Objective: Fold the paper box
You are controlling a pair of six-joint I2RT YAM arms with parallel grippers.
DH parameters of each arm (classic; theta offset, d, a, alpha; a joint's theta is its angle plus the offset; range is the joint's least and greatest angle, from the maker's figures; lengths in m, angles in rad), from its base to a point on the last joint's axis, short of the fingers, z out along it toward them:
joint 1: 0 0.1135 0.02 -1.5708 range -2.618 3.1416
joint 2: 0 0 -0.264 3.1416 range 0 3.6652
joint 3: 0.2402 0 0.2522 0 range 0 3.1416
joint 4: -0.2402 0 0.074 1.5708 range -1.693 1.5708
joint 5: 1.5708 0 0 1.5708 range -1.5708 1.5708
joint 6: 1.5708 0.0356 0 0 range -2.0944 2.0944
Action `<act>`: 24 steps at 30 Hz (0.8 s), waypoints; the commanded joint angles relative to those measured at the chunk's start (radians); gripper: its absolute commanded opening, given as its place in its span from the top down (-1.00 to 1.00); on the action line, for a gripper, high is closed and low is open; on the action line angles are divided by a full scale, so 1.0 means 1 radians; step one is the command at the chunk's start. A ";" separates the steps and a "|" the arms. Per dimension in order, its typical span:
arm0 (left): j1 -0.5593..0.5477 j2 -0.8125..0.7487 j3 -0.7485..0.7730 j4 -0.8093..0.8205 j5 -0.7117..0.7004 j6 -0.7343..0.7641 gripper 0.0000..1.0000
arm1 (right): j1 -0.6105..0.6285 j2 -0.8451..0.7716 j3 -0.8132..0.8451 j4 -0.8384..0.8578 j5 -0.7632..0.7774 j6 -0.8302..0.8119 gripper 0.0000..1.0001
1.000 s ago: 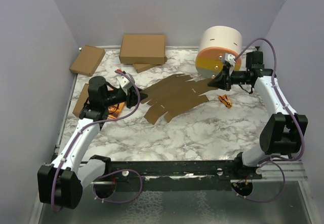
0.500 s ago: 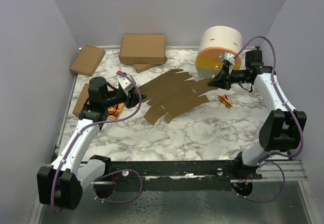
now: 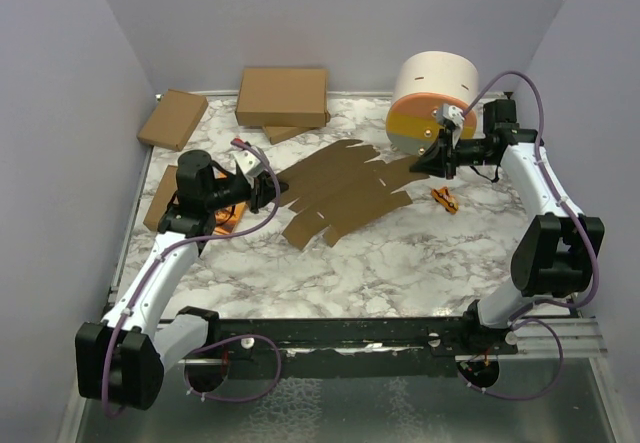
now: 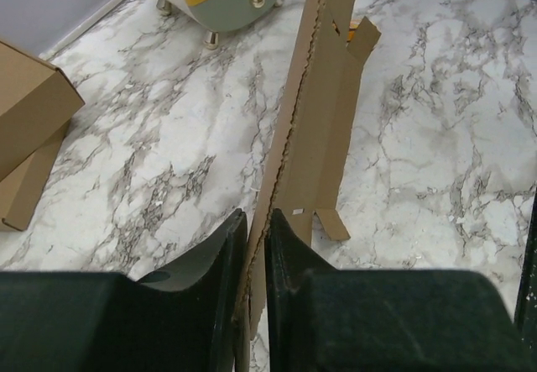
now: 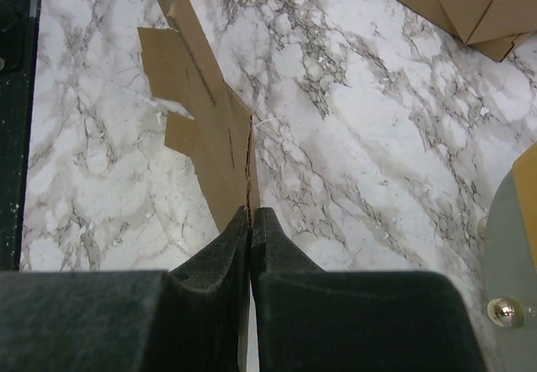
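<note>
Flat brown paper box (image 3: 345, 191) above marble table (image 3: 400, 263), left gripper (image 3: 272, 194) clamped on one end, right gripper (image 3: 424, 163) clamped on the other

A robot lab test cell: a marble-patterned tabletop (image 3: 400, 253) boxed in by plain lilac-grey walls (image 3: 330, 23), with left arm (image 3: 150, 283) and right arm (image 3: 535, 188) bolted to a black rail (image 3: 350, 333) along the frame's bottom.

Flat, notched paper box (image 3: 345, 191) — over marble table (image 3: 400, 263).

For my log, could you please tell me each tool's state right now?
Left tool: closed on the paper box, at its left edge.
Right tool: closed on the paper box's opposite edge.
</note>
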 commanded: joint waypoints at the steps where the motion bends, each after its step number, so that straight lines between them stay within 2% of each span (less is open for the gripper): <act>1: 0.001 0.011 -0.004 0.057 0.050 -0.028 0.75 | 0.002 0.010 0.031 -0.031 -0.050 -0.016 0.98; 4: 0.001 0.016 -0.003 0.062 0.049 -0.029 1.00 | 0.002 0.012 0.033 -0.034 -0.050 -0.016 0.98; 8: 0.005 0.003 -0.003 0.058 0.051 -0.023 1.00 | 0.002 0.014 0.034 -0.033 -0.046 -0.011 0.96; 9: 0.006 -0.001 -0.003 0.057 0.048 -0.021 1.00 | 0.002 0.017 0.036 -0.031 -0.043 -0.003 0.84; 14: 0.012 -0.035 -0.007 0.052 0.007 -0.015 1.00 | -0.009 0.018 0.057 -0.062 -0.052 0.002 -0.35; 15: 0.012 -0.042 -0.009 0.046 -0.005 -0.013 1.00 | -0.024 0.014 0.062 -0.071 -0.067 0.003 -0.46; 18: 0.012 -0.061 -0.010 0.012 -0.046 -0.018 1.00 | -0.100 0.003 0.063 -0.080 -0.138 0.030 -0.63; 20: 0.013 -0.071 -0.014 -0.003 -0.067 -0.031 1.00 | -0.159 -0.005 0.045 -0.051 -0.177 0.062 -0.64; 24: 0.013 -0.083 -0.013 -0.005 -0.054 -0.064 1.00 | -0.199 -0.037 -0.083 0.154 -0.154 0.194 -0.64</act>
